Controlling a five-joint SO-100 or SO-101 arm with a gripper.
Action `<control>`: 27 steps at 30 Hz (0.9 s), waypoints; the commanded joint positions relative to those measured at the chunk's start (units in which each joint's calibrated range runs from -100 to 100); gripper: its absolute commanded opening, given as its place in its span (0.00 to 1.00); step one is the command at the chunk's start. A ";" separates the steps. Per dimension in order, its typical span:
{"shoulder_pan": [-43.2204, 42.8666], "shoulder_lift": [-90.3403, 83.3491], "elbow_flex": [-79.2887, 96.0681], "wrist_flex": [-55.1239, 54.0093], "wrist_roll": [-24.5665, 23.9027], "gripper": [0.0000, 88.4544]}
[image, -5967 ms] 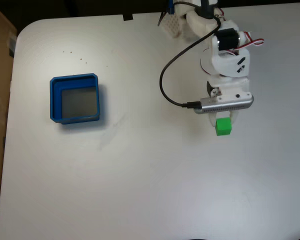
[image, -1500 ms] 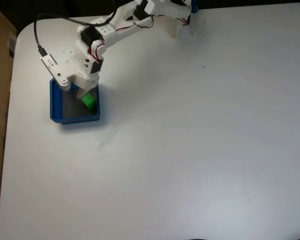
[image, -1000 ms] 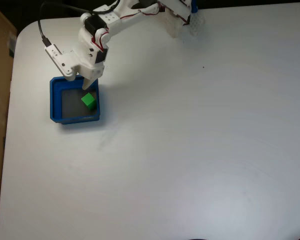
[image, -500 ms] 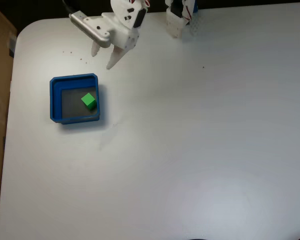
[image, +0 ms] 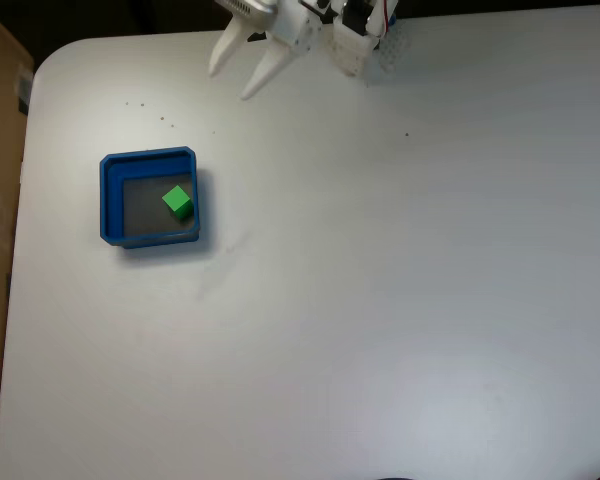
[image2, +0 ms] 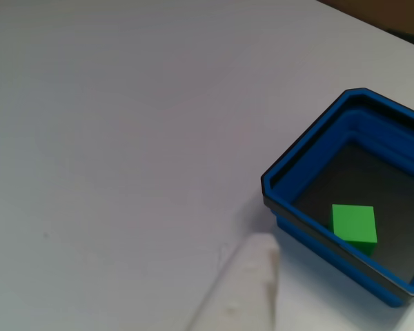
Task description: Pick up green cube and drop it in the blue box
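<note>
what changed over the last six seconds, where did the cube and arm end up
The green cube went from the table at the right of the fixed view, between the gripper's fingers, into the blue box, where it was let go. The gripper then pulled away to the top edge, fingers apart and holding nothing. The box stayed where it was, and the cube has not shifted since the release.

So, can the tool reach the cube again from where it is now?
Probably yes: the tool is open above bare table, and the cube lies uncovered in the open-topped box.
</note>
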 commanded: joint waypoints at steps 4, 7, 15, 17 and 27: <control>-0.26 -19.06 29.76 -16.57 0.24 0.28; -0.26 -26.83 40.78 -20.28 0.24 0.28; -1.05 -46.14 62.73 -23.58 0.24 0.28; -1.13 -49.82 66.17 -23.58 0.24 0.28; -1.27 -58.26 75.29 -23.33 0.00 0.28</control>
